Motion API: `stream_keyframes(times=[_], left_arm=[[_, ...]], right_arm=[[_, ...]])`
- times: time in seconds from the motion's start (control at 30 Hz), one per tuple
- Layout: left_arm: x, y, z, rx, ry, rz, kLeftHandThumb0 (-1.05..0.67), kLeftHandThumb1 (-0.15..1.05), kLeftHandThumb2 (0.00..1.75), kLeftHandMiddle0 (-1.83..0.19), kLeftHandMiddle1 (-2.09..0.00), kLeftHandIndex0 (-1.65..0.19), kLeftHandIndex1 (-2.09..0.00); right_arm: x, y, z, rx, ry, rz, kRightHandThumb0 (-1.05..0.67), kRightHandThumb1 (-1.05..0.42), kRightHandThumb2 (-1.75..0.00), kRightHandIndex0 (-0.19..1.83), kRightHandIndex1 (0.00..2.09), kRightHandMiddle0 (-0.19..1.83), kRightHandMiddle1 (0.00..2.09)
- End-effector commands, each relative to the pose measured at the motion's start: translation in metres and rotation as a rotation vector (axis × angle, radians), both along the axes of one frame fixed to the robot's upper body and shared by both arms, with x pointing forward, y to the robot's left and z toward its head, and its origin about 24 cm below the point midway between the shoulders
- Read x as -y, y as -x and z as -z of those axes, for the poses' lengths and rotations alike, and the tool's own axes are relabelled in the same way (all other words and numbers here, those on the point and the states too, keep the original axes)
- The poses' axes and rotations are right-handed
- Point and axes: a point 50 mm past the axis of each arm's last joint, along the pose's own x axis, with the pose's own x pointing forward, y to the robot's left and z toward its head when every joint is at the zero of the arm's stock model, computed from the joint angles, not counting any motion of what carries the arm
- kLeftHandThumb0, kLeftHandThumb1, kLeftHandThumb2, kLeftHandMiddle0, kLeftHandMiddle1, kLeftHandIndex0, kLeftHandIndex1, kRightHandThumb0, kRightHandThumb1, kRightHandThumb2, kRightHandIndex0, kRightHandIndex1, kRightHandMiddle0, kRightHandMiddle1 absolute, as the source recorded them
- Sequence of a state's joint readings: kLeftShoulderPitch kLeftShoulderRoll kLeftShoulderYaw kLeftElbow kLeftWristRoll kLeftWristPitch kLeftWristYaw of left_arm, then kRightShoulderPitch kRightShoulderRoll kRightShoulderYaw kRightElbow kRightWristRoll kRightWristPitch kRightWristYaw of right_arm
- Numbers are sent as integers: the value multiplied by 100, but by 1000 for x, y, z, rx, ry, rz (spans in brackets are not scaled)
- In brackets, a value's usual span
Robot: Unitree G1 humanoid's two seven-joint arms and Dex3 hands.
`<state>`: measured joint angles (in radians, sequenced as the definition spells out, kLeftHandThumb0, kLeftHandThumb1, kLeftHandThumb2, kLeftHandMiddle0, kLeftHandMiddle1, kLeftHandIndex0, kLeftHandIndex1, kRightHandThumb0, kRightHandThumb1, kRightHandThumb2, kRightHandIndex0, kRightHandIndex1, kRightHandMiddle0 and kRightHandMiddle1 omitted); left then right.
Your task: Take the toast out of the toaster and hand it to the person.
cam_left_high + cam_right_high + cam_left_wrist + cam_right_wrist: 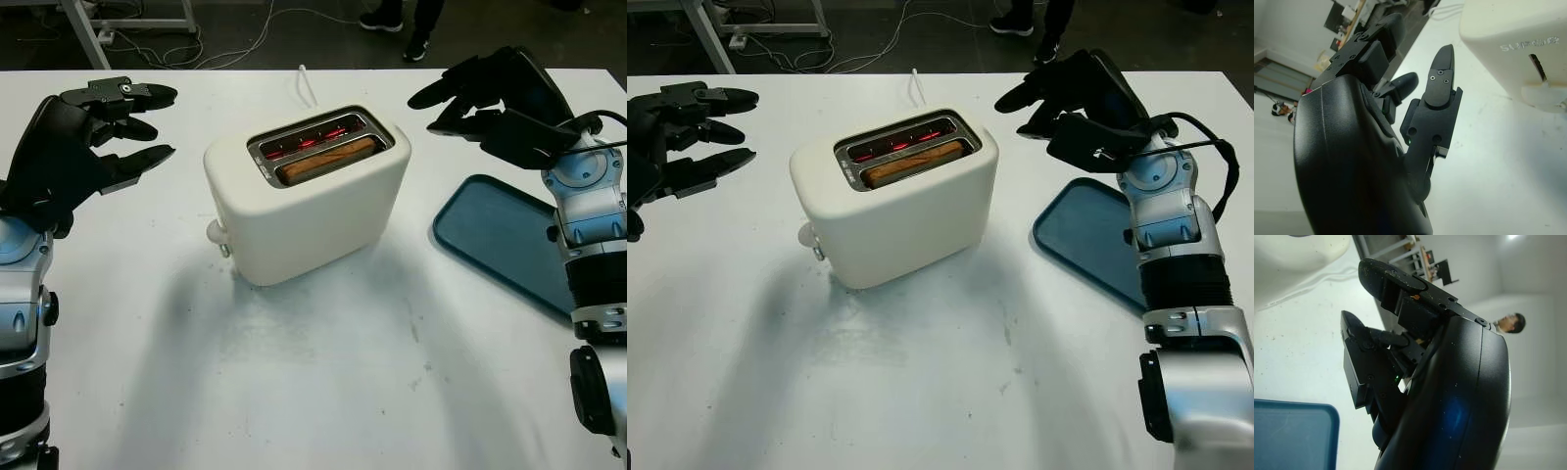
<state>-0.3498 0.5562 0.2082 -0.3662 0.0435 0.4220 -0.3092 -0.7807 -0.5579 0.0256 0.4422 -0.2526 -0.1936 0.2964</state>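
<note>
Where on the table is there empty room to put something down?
The near table, in front of the toaster, is bare. There is also bare room between the toaster and the open left hand. It is tighter on the right, where the blue tray lies below the open right hand.

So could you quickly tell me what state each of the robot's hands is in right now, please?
Left hand: open, holding nothing, to the left of the toaster.
Right hand: open, holding nothing, to the toaster's right.
</note>
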Motion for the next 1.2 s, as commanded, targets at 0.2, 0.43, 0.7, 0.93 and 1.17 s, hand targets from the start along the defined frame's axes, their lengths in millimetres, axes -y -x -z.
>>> stream_keyframes(times=[0.2, 0.43, 0.7, 0.93, 1.17], left_arm=[[0, 0, -2, 8, -9, 8, -19, 83, 27, -29, -105, -57, -29], [0, 1, -2, 5, -4, -5, -20, 82, 27, -29, -106, -56, -32], [0, 2, -1, 14, -7, -1, -18, 82, 27, -29, -106, -54, -34], [-1, 2, 0, 10, -17, -9, -21, 82, 28, -29, -106, -54, -37], [0, 2, -1, 17, -17, -6, -19, 82, 28, -30, -106, -53, -40]], right_arm=[[0, 0, -1, -1, -19, -7, 5, -79, 0, 104, 74, 119, 1], [0, 1, 0, 0, -4, 12, 3, -79, 0, 104, 74, 119, 1], [1, 0, 1, -13, -33, -6, -2, -84, -1, 103, 74, 119, 1], [1, 1, 3, 13, -21, 7, 14, -76, 0, 83, 57, 101, 0], [1, 1, 2, 24, -16, -15, 37, -78, -1, 91, 44, 105, 3]])
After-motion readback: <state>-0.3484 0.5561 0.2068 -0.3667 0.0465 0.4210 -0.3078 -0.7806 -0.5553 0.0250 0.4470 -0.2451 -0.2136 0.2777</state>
